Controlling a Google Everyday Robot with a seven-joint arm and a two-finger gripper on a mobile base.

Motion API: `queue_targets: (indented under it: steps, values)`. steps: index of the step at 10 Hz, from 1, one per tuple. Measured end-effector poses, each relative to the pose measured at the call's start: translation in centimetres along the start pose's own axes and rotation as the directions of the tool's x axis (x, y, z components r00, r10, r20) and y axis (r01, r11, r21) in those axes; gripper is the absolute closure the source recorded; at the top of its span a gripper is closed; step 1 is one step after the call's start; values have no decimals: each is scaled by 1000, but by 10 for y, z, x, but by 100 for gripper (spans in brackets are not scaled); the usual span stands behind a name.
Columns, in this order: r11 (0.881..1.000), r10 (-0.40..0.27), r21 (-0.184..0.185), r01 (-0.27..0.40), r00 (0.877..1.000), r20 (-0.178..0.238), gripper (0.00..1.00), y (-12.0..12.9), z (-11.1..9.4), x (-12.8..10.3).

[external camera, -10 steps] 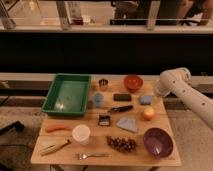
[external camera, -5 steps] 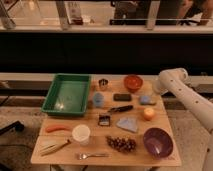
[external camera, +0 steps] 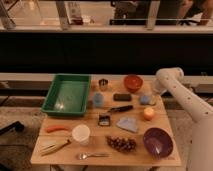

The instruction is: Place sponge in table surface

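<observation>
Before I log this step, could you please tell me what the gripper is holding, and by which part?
It cannot be told: the gripper hangs right beside the sponge, which lies on the table surface near its right edge; no hold shows.

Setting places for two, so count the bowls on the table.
2: orange bowl at the back, purple bowl front right; none looks hidden. Gripper by the sponge, right side.

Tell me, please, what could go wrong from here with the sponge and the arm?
1. The tool is near the right rear of the table surface, as the camera sees it, right beside the sponge; a sideways nudge might push the sponge toward the nearby edge.
2. The orange thing lies just in front of the sponge and could be knocked if the arm brushes it.
</observation>
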Motion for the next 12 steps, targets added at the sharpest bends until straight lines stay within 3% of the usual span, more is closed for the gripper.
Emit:
queue_targets:
  steps: [2, 12]
  values:
    - [998, 8, -59, -8, 1000, -1, 20, 0, 11, -3]
    - [989, 94, -116, -89, 995, 42, 20, 20, 20, 16]
